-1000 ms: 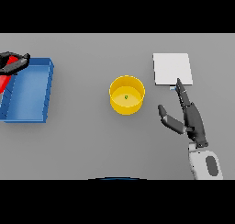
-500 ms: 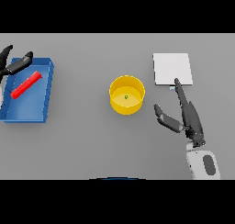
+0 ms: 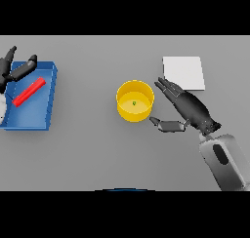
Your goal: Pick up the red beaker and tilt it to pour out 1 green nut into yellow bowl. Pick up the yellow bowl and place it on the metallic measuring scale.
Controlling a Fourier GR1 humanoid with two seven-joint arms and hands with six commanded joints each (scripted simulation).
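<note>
Yellow bowl [image 3: 135, 101] sits near the middle of the grey table [image 3: 97, 149] with one small green nut [image 3: 134, 104] lying on its floor, so the pour looks done and the lift is the step in hand. The right hand [image 3: 188, 108] is just beside the bowl's right side, fingers straight and spread toward the rim, thumb reaching under toward the lower right wall, holding nothing. The metallic measuring scale [image 3: 183, 72] lies behind the hand, close by. The red beaker [image 3: 29, 91] lies on its side in the blue tray [image 3: 29, 119] at the far left, with the left hand [image 3: 18, 69] open above the tray's upper corner. The risk, as I judge it, is a one-sided grasp: if fingers and thumb close on the rim unevenly, the light bowl may skid left or tip, spilling the nut. A careless swing could also clip the scale's edge.
</note>
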